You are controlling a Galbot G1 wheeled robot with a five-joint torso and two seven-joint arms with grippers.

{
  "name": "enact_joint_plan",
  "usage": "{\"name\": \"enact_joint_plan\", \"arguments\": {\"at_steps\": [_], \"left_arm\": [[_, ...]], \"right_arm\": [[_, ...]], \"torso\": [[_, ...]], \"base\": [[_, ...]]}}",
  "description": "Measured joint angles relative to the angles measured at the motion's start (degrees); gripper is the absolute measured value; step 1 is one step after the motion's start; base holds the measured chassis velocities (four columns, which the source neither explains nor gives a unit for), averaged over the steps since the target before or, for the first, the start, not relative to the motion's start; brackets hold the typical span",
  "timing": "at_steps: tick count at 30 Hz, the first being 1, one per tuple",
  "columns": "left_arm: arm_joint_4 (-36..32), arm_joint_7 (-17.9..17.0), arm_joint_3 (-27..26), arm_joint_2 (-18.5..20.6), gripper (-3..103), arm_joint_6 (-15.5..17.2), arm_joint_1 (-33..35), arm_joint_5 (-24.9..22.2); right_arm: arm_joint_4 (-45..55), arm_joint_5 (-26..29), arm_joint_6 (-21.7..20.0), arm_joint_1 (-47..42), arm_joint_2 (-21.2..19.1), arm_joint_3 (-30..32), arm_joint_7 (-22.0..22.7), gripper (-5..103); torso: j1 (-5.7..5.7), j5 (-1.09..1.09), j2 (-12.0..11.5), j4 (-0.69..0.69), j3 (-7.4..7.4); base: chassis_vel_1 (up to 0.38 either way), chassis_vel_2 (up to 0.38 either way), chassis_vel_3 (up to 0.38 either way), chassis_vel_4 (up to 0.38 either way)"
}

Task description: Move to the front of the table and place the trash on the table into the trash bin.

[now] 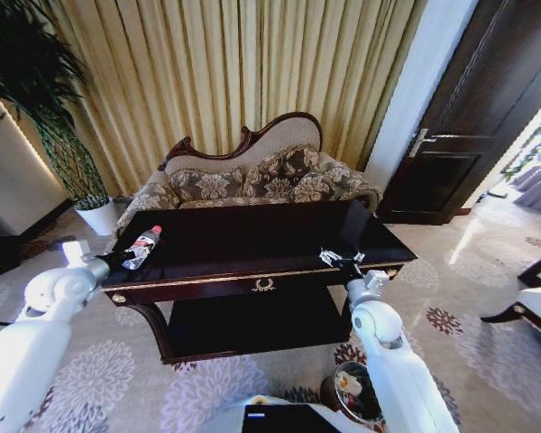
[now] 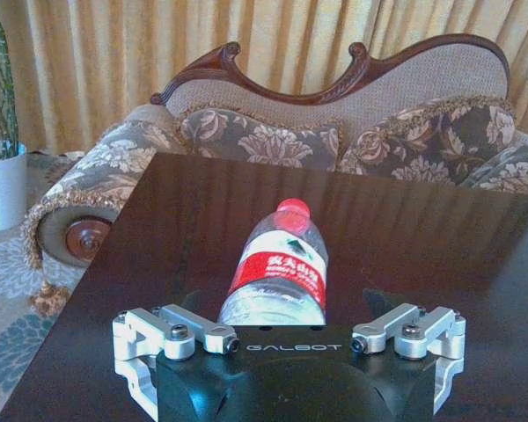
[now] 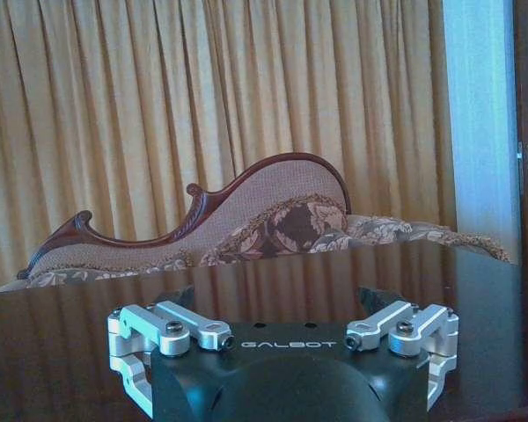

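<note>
The dark glossy table (image 1: 252, 236) stands right in front of me. A clear bottle (image 1: 142, 245) with a red label and cap lies on its left end. My left gripper (image 1: 119, 260) is open at the bottle's base. In the left wrist view the bottle (image 2: 277, 268) lies lengthwise between the spread linkages, cap pointing away. My right gripper is open at the table's front right edge. The round dark trash bin (image 1: 353, 390) stands on the floor beside my right arm, with small bits inside.
A patterned sofa (image 1: 252, 180) stands close behind the table, in front of gold curtains. A white plant pot (image 1: 97, 215) is at the far left and a dark door (image 1: 469, 117) at the right. A chair leg (image 1: 514, 311) reaches in at the right edge. The table has a lower shelf (image 1: 243, 325).
</note>
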Motion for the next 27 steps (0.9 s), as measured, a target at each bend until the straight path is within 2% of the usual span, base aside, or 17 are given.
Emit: {"name": "enact_joint_plan", "arguments": {"at_steps": [23, 24, 26, 27], "left_arm": [[0.0, -0.4, 0.4, -1.5, 100, 0.0, 1.6, 0.3], [-0.1, -0.5, 0.4, -1.5, 102, 0.0, 1.7, 0.3], [-0.4, -0.6, 0.2, -1.6, 93, 0.0, 1.7, 0.3], [-0.4, -0.6, 0.2, -1.6, 93, 0.0, 1.7, 0.3]], "right_arm": [[-0.1, -0.1, 1.0, -0.2, 0.0, 0.4, 0.0, 100], [-0.1, -0.1, 1.1, -0.2, 0.0, 0.4, 0.0, 100], [-0.1, -0.1, 1.3, -0.3, 0.0, 0.4, 0.0, 100], [-0.1, -0.1, 1.3, -0.3, 0.0, 0.4, 0.0, 100]], "torso": [[0.00, -0.01, 0.0, 0.00, 0.00], [0.00, 0.00, 0.0, 0.00, 0.00], [0.00, 0.00, 0.0, 0.00, 0.00], [0.00, 0.00, 0.0, 0.00, 0.00]], "base": [[0.000, 0.000, 0.000, 0.000], [0.000, 0.000, 0.000, 0.000], [0.000, 0.000, 0.000, 0.000], [0.000, 0.000, 0.000, 0.000]]}}
